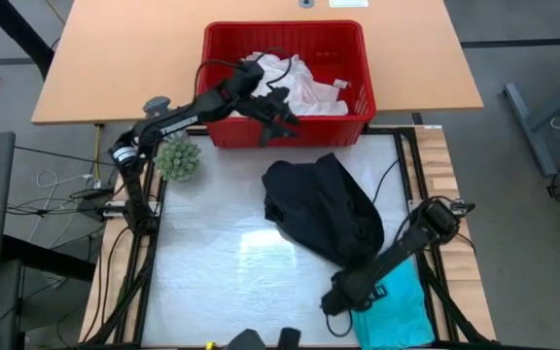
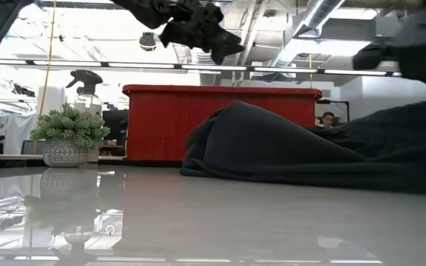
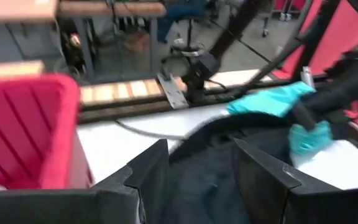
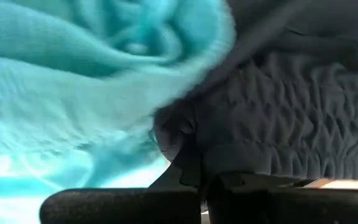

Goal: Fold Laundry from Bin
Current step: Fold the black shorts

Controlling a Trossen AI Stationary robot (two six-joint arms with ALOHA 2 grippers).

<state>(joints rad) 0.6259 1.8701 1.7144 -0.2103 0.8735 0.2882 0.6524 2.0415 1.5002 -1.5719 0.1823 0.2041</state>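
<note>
Nearest the front table edge, the right tool lies low, fingers closed, at the seam where the teal garment meets the hem of the black garment; whether it pinches cloth cannot be told. The black garment sprawls mid-table, long axis running diagonally from the right tool up toward the bin. Beyond it, the left tool hangs above the bin's near wall, fingers partly apart and empty, pointing right and only slightly down. The white laundry is in the bin, just behind that tool. Judgement: the left arm is nearer the bin's contents, the right nearer the black hem. A small potted plant stands beside the bin.
</note>
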